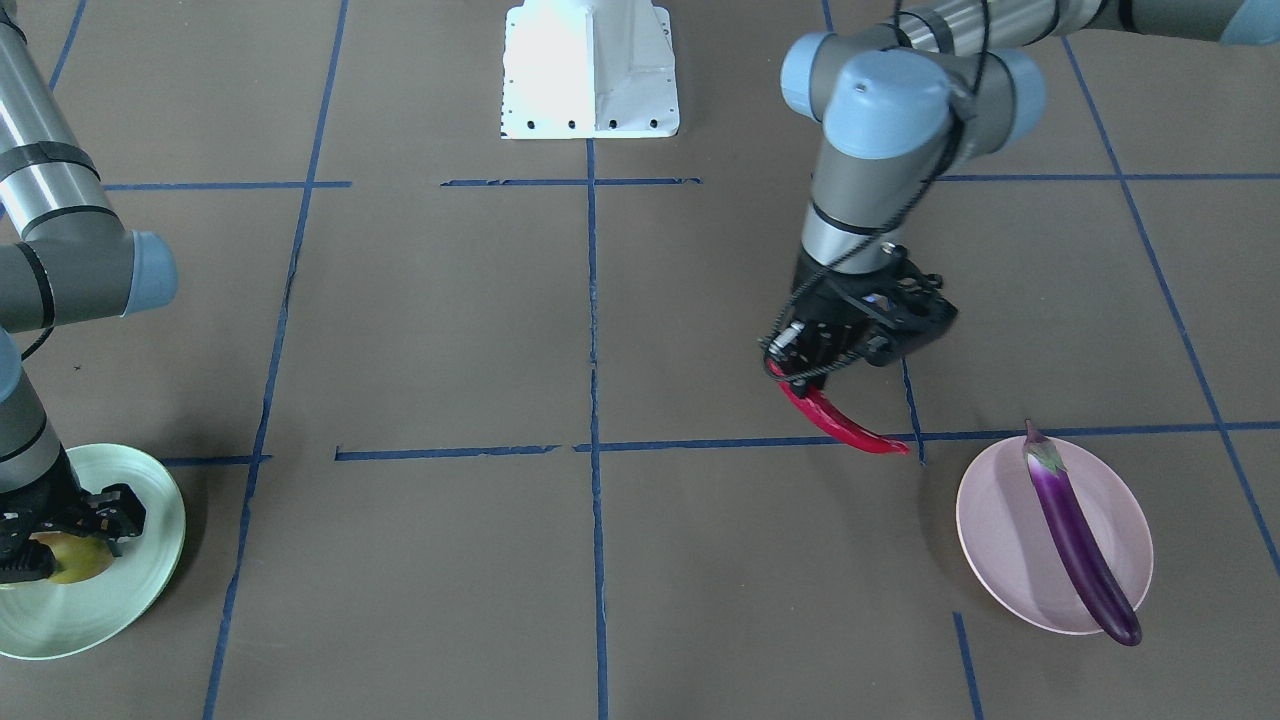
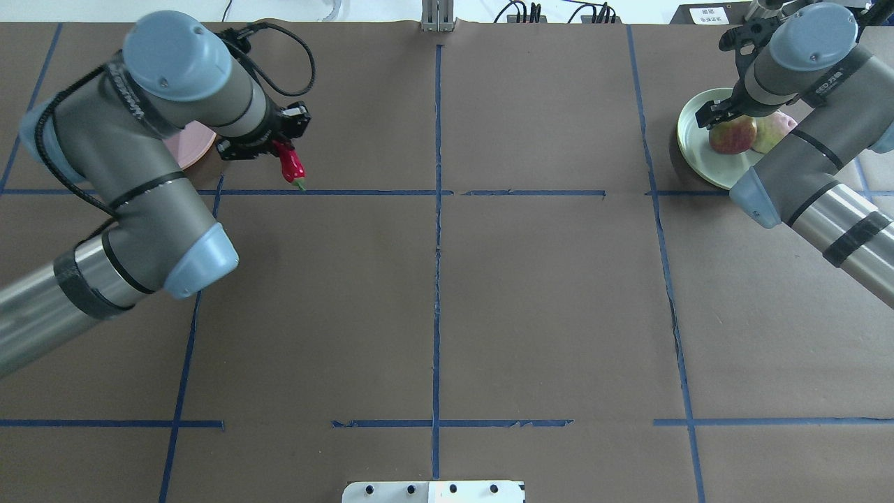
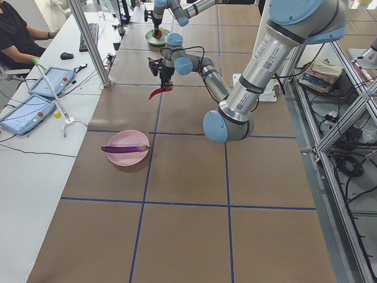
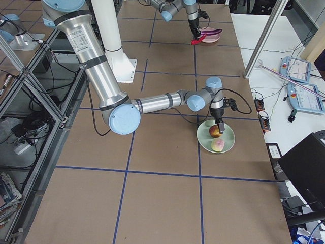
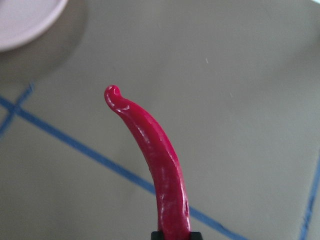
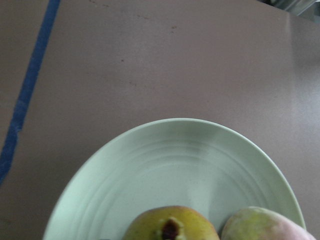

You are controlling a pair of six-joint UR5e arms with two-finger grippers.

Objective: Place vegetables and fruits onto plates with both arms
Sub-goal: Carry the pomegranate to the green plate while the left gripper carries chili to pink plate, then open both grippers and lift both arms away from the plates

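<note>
Our left gripper [image 1: 806, 380] carried the chili [image 1: 842, 426], clamped tight; next we needed it above the pink plate [image 1: 1000, 540] at the table's far left corner.

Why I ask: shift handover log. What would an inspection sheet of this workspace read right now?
Surface: brown table with a blue tape grid.
Job's things: eggplant lies on pink plate, tip past the rim; chili held above the table, short of that plate; red fruit and pale fruit on green plate.
Clutter: nothing seen.
Grippers: left gripper shut on chili; right gripper at the red fruit, grip cannot be told.
Cables: black cable loops at the left wrist.
Surroundings: white base; operator and tablets at a side bench.
</note>
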